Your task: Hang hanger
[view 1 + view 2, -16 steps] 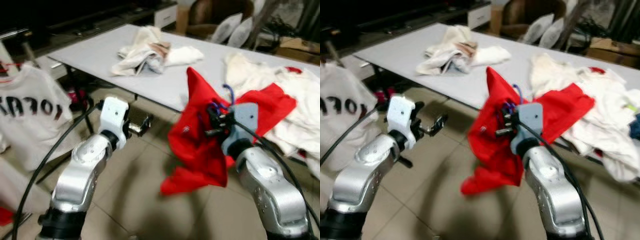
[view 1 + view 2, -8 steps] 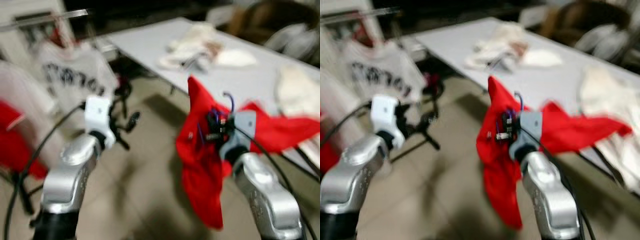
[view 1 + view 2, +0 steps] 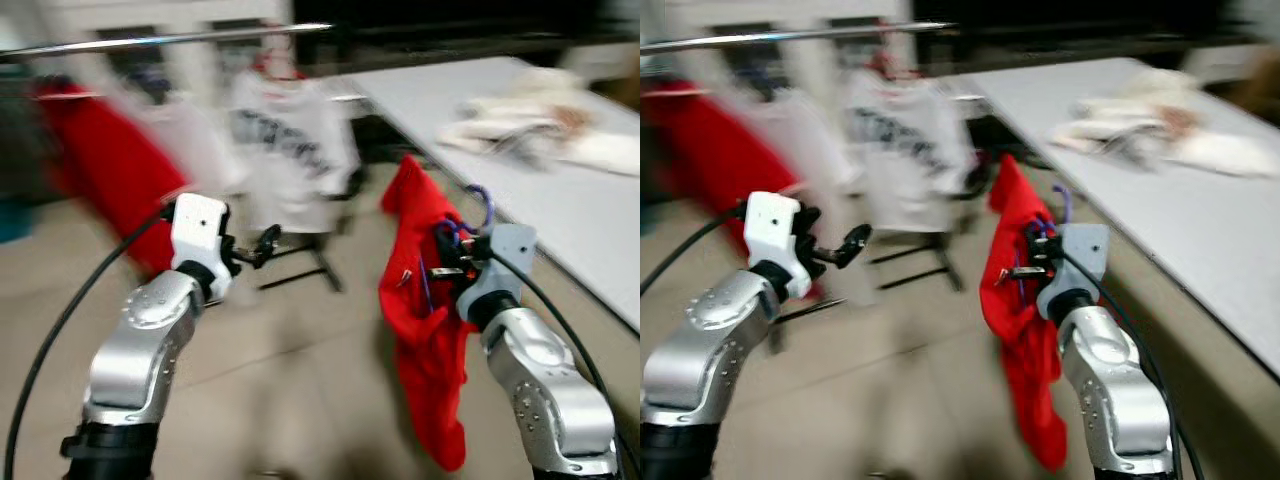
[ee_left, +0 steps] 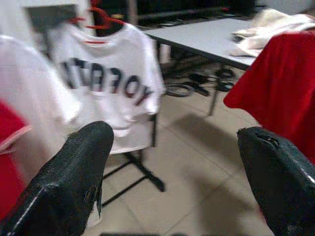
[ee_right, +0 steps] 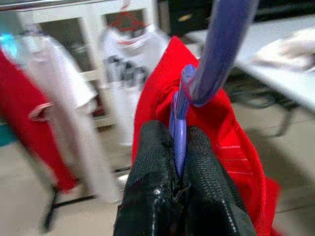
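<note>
Item 1, right gripper (image 5: 178,196): fingers clenched on the shaft of the purple hanger (image 5: 216,54), pinched low so the hook stands free above the fingertips, which I judge is what lets me drop it over a rail without regripping

Item 2, red garment (image 3: 425,330): draped on that hanger, falling below and behind my right gripper, hem clear of the floor; I carry it raised so the cloth hangs straight and does not drag

Item 3, left gripper (image 4: 177,172): fingers spread wide, nothing between them, held forward at about the height of the right one; I keep it empty, in my judgement to steady the rail or the shirt if the hook misses

Item 4, clothes rail (image 3: 170,40): a metal bar above and ahead of both grippers, well apart from the hook; blurred in the head views

Item 5, white printed shirt (image 4: 106,93): on a red hanger, ahead of the left gripper; a red shirt (image 3: 105,165) hangs further off to that gripper's outer side, with a pale garment between them, too smeared to describe

Item 6, grey table (image 3: 1200,210): off to the outer side of the right gripper, with a heap of pale laundry (image 3: 1150,135) on it

Status, as I judge it: hanger in hand, approach to the rail under way, hooking not yet done
</note>
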### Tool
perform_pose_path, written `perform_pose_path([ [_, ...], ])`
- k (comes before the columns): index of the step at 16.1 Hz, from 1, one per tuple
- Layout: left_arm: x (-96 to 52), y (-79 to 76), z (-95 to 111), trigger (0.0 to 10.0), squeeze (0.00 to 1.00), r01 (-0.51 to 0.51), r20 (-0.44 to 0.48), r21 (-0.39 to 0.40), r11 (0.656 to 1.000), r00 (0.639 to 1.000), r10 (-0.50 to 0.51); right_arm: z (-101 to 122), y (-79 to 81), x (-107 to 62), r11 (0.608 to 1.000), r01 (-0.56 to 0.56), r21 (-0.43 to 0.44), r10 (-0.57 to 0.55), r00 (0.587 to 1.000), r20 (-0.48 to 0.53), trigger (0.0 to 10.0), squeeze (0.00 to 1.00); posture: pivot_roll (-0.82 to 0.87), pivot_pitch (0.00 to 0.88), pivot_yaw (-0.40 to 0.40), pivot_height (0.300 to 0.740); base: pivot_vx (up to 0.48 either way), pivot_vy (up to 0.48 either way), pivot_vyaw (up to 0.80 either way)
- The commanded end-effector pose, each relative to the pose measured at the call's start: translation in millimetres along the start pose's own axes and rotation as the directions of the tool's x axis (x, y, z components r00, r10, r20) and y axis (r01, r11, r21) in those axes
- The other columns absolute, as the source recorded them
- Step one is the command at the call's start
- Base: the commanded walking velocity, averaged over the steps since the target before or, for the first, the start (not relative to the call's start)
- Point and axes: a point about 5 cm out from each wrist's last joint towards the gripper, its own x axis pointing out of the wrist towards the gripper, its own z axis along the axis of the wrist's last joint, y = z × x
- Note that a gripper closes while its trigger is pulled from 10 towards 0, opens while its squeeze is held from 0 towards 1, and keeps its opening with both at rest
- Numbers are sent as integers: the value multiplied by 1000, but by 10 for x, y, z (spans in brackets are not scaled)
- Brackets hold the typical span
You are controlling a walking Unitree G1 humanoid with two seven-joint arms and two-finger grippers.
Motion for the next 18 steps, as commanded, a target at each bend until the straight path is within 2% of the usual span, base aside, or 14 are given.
perform_pose_path([
  [1,38,2,34,10000,0,-9,17,6,1000,1000,9,65,13,1,1000,-8,17,8,1000,18,10000,0,-149,0,7,740,0,0,800],
  [3,12,22,0,10000,0,-11,-9,12,1000,1000,11,14,-9,28,998,38,43,-37,999,-19,10000,0,-137,0,2,740,137,0,0],
  [6,-22,66,-40,10000,0,-15,-30,35,999,999,16,16,34,45,999,7,52,-6,1000,-12,10000,0,-132,0,1,740,300,0,0],
  [8,-18,49,-37,10000,0,-8,-30,29,1000,1000,9,46,103,48,997,-53,-51,53,999,-5,10000,0,-134,0,5,740,313,0,0],
  [14,8,15,-36,10000,0,12,-37,38,999,999,-11,18,224,35,986,-151,-67,150,989,-17,10000,0,-135,0,11,740,320,0,800],
  [17,7,-5,-43,10000,0,30,-43,54,998,999,-27,23,221,48,986,-155,-68,154,988,-12,10000,0,-134,0,10,740,321,0,800],
  [18,-1,-14,-54,10000,0,50,-48,69,996,998,-47,32,207,50,987,-151,-56,151,989,-7,10000,0,-138,0,10,740,292,0,0],
])
